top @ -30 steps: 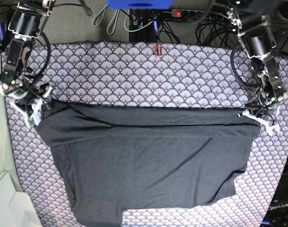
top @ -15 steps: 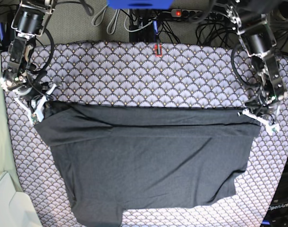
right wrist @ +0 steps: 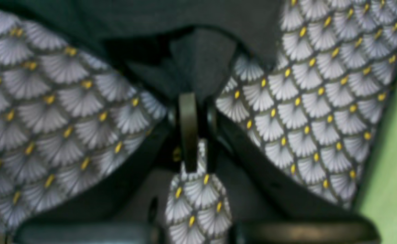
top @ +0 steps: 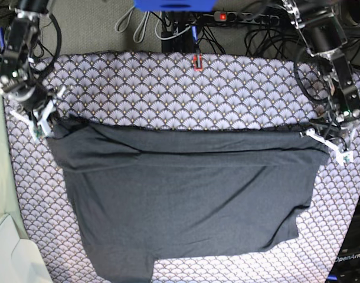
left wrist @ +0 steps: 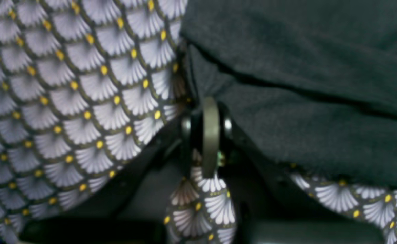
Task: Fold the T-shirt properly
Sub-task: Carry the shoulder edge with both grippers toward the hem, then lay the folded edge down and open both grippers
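Note:
The dark charcoal T-shirt (top: pixel 186 194) lies spread flat, its folded top edge running straight from one gripper to the other. At the left end of that edge my right gripper (top: pixel 43 125) is shut on the shirt's corner. The right wrist view shows the right gripper (right wrist: pixel 193 105) pinching dark T-shirt fabric (right wrist: pixel 201 57). At the right end my left gripper (top: pixel 330 147) is shut on the other corner. In the left wrist view the left gripper (left wrist: pixel 207 115) clamps the T-shirt (left wrist: pixel 303 101) at its edge. No print shows.
The purple-white scallop-patterned cloth (top: pixel 168 88) covers the table under the shirt. A red clip (top: pixel 197 62) sits at its far edge, with a power strip and cables (top: pixel 239 17) behind. A white object (top: pixel 9 253) is at the near left corner.
My right gripper closed on the shirt's left corner and pulled it up and outward. The top edge moved slightly toward the back and is tauter. The left gripper stayed shut.

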